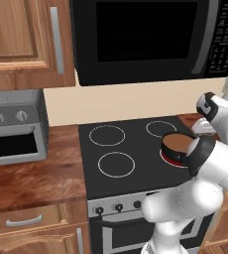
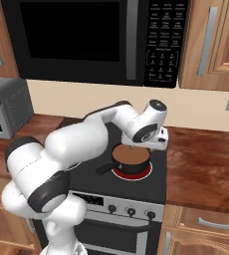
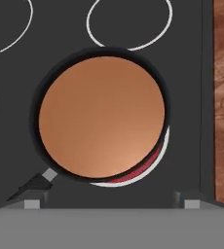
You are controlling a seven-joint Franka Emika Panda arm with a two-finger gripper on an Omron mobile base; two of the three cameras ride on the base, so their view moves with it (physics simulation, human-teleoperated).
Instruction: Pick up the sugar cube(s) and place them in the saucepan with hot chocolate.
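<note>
The saucepan with hot chocolate (image 3: 102,116) is a small dark pot with a flat brown surface. It stands on the glowing red front right burner (image 2: 131,173) of the stove, and its handle (image 2: 104,168) points to the front left. My gripper (image 3: 112,200) hangs straight above the saucepan (image 2: 131,158), open, its fingertips (image 3: 33,200) wide apart with nothing between them. From the left base view the saucepan (image 1: 177,147) sits just beyond my forearm, with the hand (image 1: 205,125) over it to the right. The sugar cube is out of view.
The black stove top (image 1: 118,144) has three unlit burner rings. A microwave (image 2: 96,35) hangs above it. A grey toaster oven (image 1: 14,126) stands on the wooden counter to the left. Bare wooden counter (image 2: 206,164) lies to the right, below cabinets (image 2: 213,40).
</note>
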